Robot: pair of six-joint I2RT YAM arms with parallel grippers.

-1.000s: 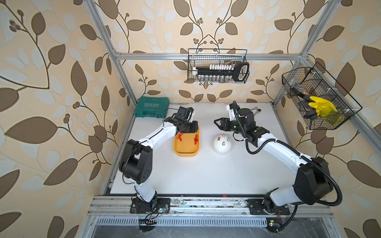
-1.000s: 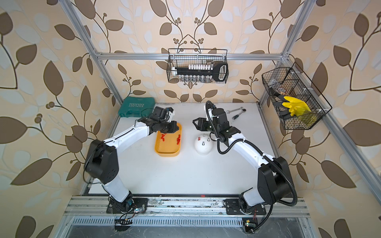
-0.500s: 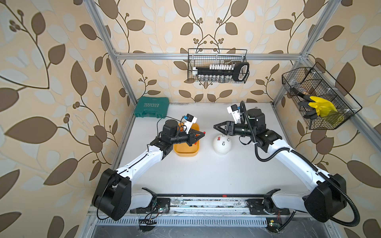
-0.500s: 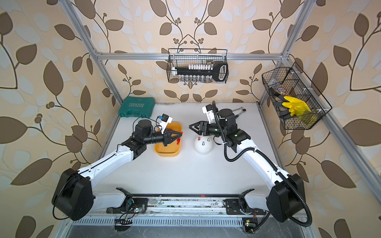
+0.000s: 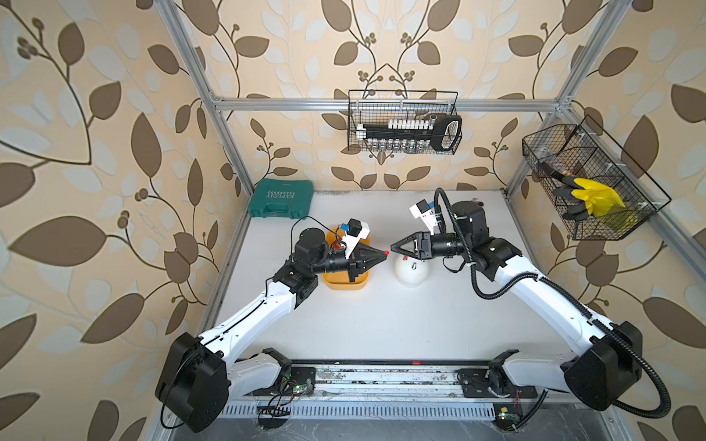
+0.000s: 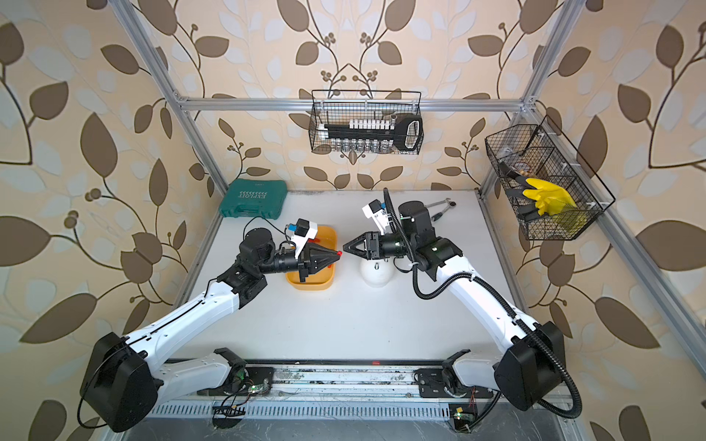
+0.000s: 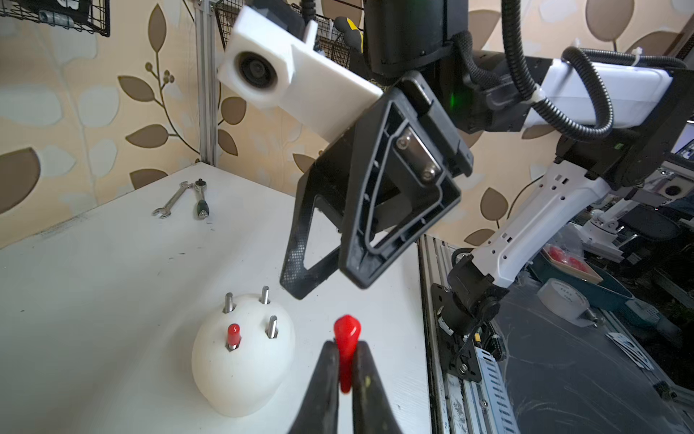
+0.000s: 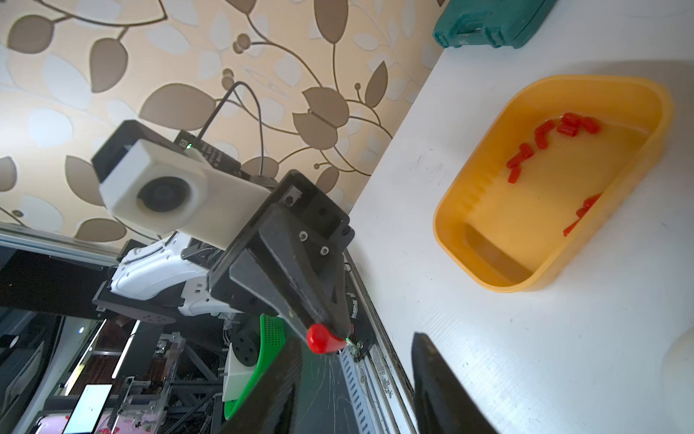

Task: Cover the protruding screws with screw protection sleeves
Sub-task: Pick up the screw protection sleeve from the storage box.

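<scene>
My left gripper (image 7: pixel 346 344) is shut on one red screw protection sleeve (image 7: pixel 347 330), whose rounded end sticks out past the fingertips. It hangs in the air between the yellow tray (image 5: pixel 344 284) and the white dome (image 5: pixel 410 273). Facing it tip to tip, my right gripper (image 8: pixel 356 342) is open, and the sleeve (image 8: pixel 319 338) sits just ahead of its fingers. On the dome (image 7: pixel 240 372), one stud wears a red sleeve (image 7: pixel 233 334). The other three protruding screws (image 7: pixel 272 326) are bare. Several sleeves (image 8: pixel 544 135) lie in the tray (image 8: pixel 462 188).
A green tool case (image 5: pixel 280 198) lies at the back left corner. Two wrenches (image 7: pixel 180 199) lie at the back right of the table. Wire baskets hang on the back wall (image 5: pixel 405 126) and the right wall (image 5: pixel 588 183).
Both arms have swung from above the tray and the dome to level poses facing each other. The left gripper has lifted a sleeve from the tray, and the gap between the grippers has shrunk.
</scene>
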